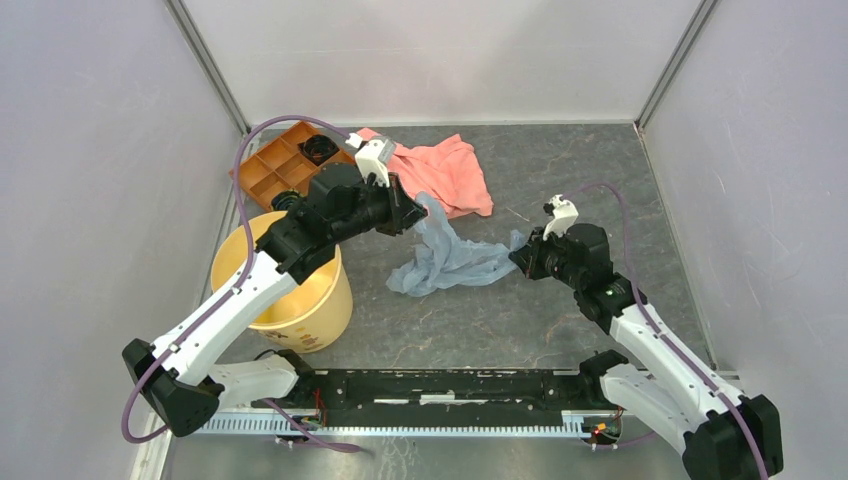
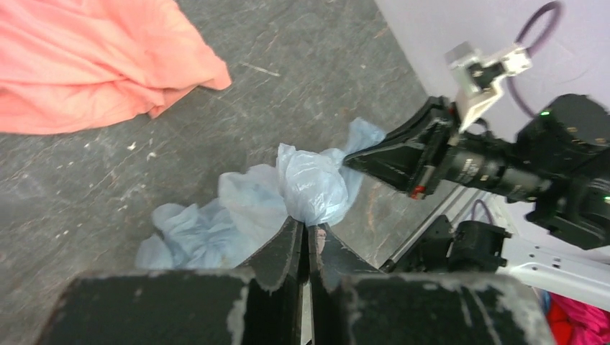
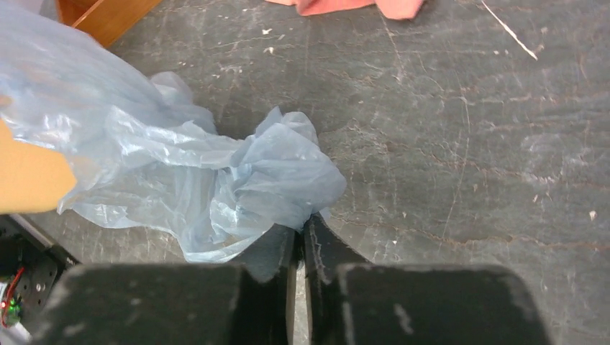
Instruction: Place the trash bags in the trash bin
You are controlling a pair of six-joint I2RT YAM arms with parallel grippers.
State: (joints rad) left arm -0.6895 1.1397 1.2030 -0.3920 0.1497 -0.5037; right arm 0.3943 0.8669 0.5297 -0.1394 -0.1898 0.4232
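**Two arms, one bag pinched at both ends**

Our left arm rises from its base, passes over the trash bin [image 1: 318, 312] and points its forearm right, toward the middle of the table [image 1: 560, 320]. The left gripper [image 1: 412, 212] has its fingers pressed together on a bunched corner of the trash bag [image 1: 448, 260]; the left wrist view shows the film gathered right at the fingertips [image 2: 296, 237].

Our right arm reaches up and left from its base, wrist pointing left. The right gripper [image 1: 518, 256] is likewise closed on the bag's other end.

We count one pale blue bag, spread crumpled between the two grippers and outside the bin, its lower folds on the table. There is one tan-yellow bin, at the left. One pink cloth [image 1: 450, 172] and one orange compartment tray [image 1: 272, 168] lie at the back.
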